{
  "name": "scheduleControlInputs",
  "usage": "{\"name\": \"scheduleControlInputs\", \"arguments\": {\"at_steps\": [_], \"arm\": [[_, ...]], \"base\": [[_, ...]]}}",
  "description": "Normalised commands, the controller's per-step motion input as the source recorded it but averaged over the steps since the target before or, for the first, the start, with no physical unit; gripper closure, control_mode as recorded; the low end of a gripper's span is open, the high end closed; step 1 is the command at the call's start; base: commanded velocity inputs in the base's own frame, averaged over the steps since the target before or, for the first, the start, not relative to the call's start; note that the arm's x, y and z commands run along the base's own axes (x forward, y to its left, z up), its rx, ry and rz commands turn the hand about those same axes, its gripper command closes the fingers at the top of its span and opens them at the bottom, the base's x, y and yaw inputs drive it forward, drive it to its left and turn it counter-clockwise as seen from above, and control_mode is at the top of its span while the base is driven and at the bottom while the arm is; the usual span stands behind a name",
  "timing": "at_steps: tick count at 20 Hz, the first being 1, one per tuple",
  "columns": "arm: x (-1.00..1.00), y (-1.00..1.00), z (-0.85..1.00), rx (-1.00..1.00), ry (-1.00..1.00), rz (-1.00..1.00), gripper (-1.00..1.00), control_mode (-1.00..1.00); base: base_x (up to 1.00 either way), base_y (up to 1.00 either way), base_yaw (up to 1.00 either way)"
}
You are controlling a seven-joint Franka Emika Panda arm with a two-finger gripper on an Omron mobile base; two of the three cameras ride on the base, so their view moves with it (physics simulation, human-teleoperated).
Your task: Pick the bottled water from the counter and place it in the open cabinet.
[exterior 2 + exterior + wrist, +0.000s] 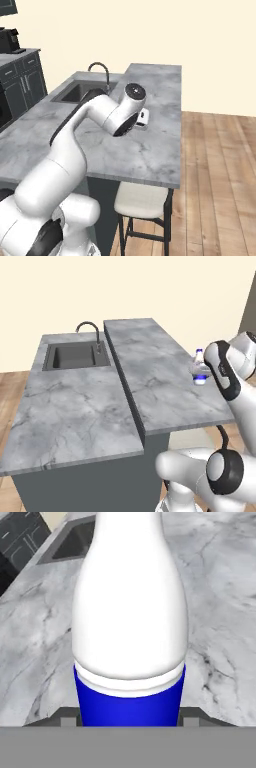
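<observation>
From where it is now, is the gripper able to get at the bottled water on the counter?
Probably yes. In the hand view the bottled water stands upright directly before the gripper, its blue label low between the finger tips. From the left base view the bottle stands on the counter near its right edge, nothing between.

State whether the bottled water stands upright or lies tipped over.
Upright: the bottled water stands on the counter, cap uppermost.

No text, brand or number can be read anywhere (the bottled water (129, 637) wears a plain blue band).
</observation>
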Motion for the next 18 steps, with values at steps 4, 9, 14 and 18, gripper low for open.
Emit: {"name": "scheduleControlInputs", "arguments": {"at_steps": [4,9,14,18], "arm": [[-0.20,0.14,0.25,-0.11,0.07,-0.47,1.00,-1.00],[-0.37,0.37,0.31,-0.10,0.02,-0.44,1.00,-1.00],[-0.32,0.41,0.36,-0.13,0.00,-0.22,1.00,-1.00],[-0.54,0.32,0.43,-0.08,-0.03,-0.11,1.00,-1.00]], "base": [[0.00,0.00,0.00],[0.00,0.00,0.00],[0.00,0.00,0.00],[0.00,0.00,0.00]]}}
